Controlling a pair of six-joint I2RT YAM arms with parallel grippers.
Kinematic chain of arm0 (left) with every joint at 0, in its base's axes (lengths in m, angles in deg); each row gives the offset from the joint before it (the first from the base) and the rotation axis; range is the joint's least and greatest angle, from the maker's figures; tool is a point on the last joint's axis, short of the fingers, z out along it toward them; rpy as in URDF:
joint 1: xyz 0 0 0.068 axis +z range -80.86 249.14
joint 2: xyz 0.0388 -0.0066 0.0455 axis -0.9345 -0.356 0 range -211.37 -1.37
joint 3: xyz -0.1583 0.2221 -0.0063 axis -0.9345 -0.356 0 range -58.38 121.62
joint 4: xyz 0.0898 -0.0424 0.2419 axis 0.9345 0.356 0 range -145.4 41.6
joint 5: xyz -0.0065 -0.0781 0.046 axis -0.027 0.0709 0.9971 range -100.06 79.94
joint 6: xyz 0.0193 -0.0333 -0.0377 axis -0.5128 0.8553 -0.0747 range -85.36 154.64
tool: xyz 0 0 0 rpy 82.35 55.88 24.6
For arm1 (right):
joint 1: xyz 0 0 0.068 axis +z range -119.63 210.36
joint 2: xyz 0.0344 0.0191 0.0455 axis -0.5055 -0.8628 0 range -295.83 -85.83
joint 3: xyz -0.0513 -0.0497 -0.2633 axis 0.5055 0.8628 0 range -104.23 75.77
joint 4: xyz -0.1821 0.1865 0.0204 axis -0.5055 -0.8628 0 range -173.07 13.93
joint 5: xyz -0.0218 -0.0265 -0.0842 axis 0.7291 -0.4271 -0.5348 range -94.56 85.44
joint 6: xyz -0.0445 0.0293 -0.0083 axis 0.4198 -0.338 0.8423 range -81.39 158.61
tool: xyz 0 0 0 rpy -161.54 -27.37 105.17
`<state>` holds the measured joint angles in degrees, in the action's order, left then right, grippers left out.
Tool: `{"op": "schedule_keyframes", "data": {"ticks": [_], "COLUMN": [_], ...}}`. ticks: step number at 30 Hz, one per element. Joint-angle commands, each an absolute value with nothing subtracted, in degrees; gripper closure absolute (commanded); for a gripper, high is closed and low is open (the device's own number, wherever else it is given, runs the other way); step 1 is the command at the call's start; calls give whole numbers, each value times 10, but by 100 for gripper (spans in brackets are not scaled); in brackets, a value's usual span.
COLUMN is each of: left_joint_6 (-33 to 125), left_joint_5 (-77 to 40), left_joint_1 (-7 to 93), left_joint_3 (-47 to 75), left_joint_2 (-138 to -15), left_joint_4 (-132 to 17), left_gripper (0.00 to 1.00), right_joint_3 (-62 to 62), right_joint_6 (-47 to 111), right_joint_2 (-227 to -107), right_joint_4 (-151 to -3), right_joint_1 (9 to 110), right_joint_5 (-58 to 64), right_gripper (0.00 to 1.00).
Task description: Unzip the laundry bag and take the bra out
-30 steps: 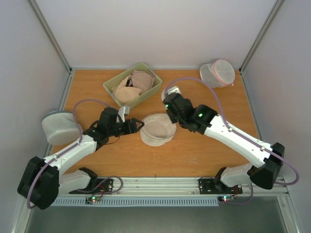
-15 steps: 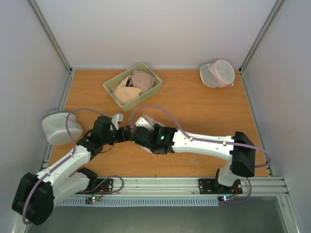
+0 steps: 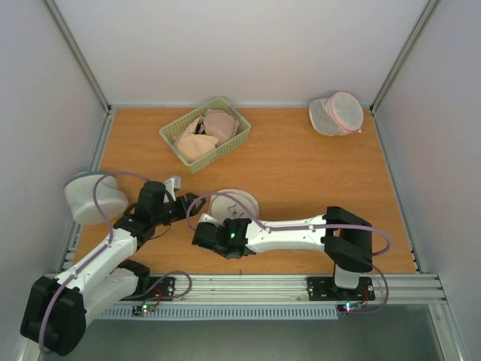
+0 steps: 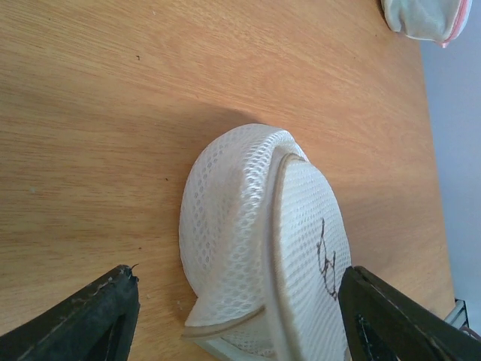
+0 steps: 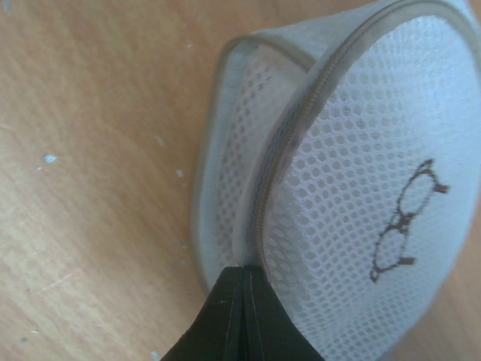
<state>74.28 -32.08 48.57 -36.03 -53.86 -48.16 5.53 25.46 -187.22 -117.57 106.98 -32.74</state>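
The laundry bag (image 3: 234,203) is a round cream-white mesh bag lying near the table's middle front. It has a dark glasses mark (image 5: 402,226) on its top face. My right gripper (image 3: 211,225) reaches across from the right to the bag's near left rim. In the right wrist view its fingers (image 5: 244,301) are shut right on the zip line (image 5: 282,162), and no pull is between them. My left gripper (image 3: 186,207) is open just left of the bag. In the left wrist view the bag (image 4: 248,218) lies ahead between the spread fingers (image 4: 98,316). No bra shows.
A green basket (image 3: 170,133) holding beige bras stands at the back left. A white mesh bag with a pink zip (image 3: 337,113) lies at the back right and shows in the left wrist view (image 4: 421,19). A greyish-white mesh bag (image 3: 92,197) lies at the left edge.
My right arm swung from the bag's far side round to its near left rim, its gripper coming down to the bag from high above the table. My left gripper drew back a little to the left.
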Motion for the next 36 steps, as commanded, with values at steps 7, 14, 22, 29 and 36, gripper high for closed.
{"op": "schedule_keyframes", "data": {"ticks": [7, 14, 22, 29, 36], "left_joint_6": [734, 721, 706, 653, 537], "left_joint_5": [-312, -302, -269, -198, -131], "left_joint_1": [492, 503, 542, 603, 644], "left_joint_3": [-377, -381, -385, -398, -409], "left_joint_2": [-518, -499, -459, -417, -396], "left_joint_4": [-493, -500, -511, -565, -641], "left_gripper": [25, 9, 1, 1, 1], "right_joint_3": [66, 34, 61, 193, 380], "right_joint_6": [274, 310, 366, 323, 371], "right_joint_2": [-1901, -1818, -1650, -1488, -1380], "right_joint_4": [-1134, -1106, -1013, -847, -639], "right_joint_1": [1073, 1074, 1031, 800, 638], "right_joint_5": [-286, -195, -78, -109, -222], "right_gripper": [84, 2, 1, 1, 2]}}
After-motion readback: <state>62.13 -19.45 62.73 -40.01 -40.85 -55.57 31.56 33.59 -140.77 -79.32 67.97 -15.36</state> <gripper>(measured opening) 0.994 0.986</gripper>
